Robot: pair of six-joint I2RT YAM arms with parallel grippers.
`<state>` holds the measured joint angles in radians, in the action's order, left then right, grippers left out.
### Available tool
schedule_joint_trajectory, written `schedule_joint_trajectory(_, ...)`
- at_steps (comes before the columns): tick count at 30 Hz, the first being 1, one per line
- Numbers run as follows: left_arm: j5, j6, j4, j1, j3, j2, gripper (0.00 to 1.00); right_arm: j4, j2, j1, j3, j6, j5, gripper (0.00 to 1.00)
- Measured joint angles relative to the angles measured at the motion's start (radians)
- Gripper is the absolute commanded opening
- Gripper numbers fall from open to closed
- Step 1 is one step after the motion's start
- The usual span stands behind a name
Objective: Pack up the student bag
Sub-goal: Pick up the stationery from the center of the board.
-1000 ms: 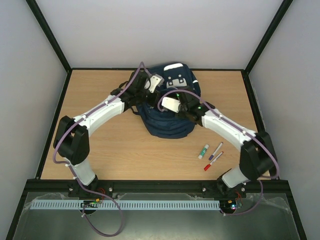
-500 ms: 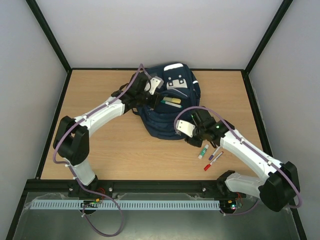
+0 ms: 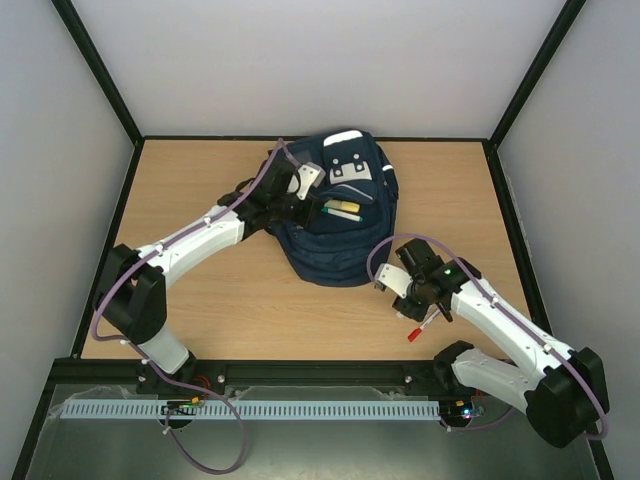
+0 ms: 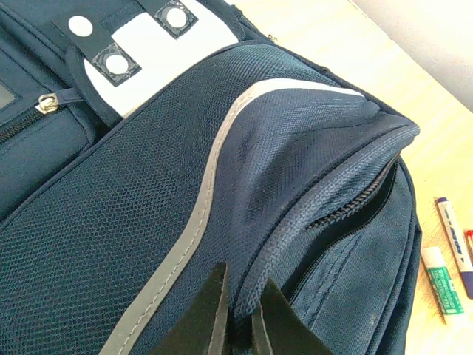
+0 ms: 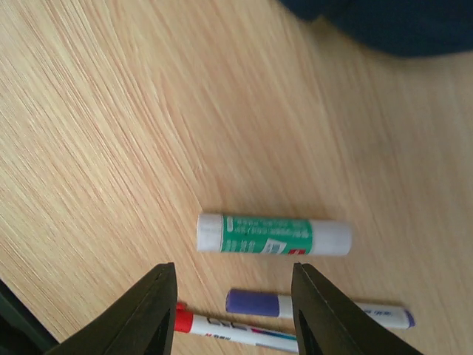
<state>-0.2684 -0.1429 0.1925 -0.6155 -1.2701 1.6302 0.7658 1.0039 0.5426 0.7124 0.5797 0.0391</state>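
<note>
- Navy fabric is what my left pincer is clenched on: a fold of the student bag at the lip of its front pocket, on the bag's left side.
- The bag lies flat on the wooden table at the far middle. Its grey-white patch faces up and the pocket mouth gapes, with a yellow-green item showing inside.
- I judge the bag soft and floppy, and light for now. It will sag and fold rather than hold a shape, so the best hold is the stiffer seam by the zipper, where I have it.
- My right pincer is released, fingers apart with nothing between them. It hangs off the bag's near right corner, clear of the cloth.
- Under that pincer, just off the bag's near right edge, lie a glue stick, a purple marker and a red marker, close together. The glue stick is nearest the bag.
</note>
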Motion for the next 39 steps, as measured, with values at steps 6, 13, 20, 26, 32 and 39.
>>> schedule_joint_trajectory(6,0.000,0.000,0.001,-0.009,0.009,-0.001,0.03,-0.004,-0.002,-0.036,-0.070,0.032,0.042,0.51)
schedule_joint_trajectory(13,-0.040,-0.011,0.000,0.000,0.009,0.002,0.04,-0.055,0.037,-0.068,-0.091,0.158,0.075,0.57)
schedule_joint_trajectory(20,-0.068,-0.014,0.000,0.007,0.009,0.018,0.03,-0.152,0.169,-0.070,-0.123,0.291,0.111,0.59)
schedule_joint_trajectory(26,-0.068,-0.015,-0.011,0.000,0.013,0.018,0.03,-0.271,0.268,-0.070,-0.122,0.326,0.171,0.57)
schedule_joint_trajectory(32,-0.051,-0.010,-0.022,-0.033,0.030,0.007,0.04,-0.248,0.357,-0.070,-0.061,0.287,0.145,0.44)
schedule_joint_trajectory(39,-0.037,0.005,-0.015,-0.078,0.030,-0.002,0.03,-0.208,0.406,-0.072,-0.016,0.201,0.085,0.46)
